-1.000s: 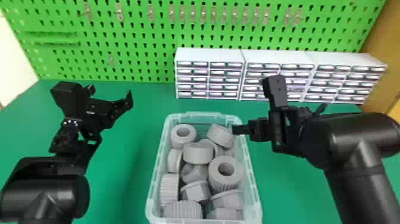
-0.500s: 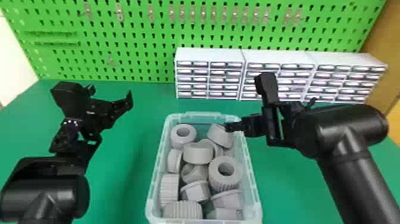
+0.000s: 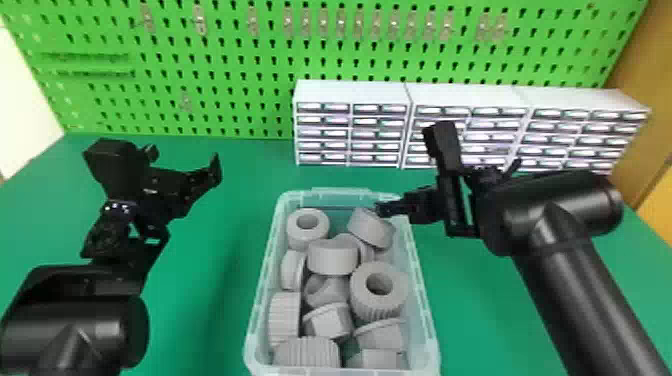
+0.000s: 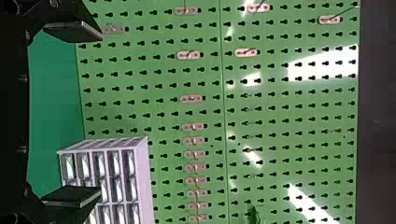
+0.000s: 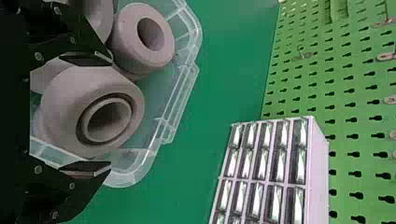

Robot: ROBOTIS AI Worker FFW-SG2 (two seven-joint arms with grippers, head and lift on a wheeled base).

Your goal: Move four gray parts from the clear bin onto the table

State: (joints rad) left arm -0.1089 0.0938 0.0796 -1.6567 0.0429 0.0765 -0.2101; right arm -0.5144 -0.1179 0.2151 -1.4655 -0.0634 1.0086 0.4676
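Black right gripper (image 3: 395,208), right of centre: jaws apart, at the upper-right rim of the clear bin (image 3: 332,193), beside a gray part (image 3: 370,229). The bin, lower centre, contains all gray parts. Left gripper (image 3: 185,160), left side: jaws apart. Drawer cabinets (image 3: 352,92), upper right, stand on the green surface (image 3: 225,215).

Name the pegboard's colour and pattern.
Bright green with rows of small dark keyhole-shaped slots; the pegboard shows best in the left wrist view.
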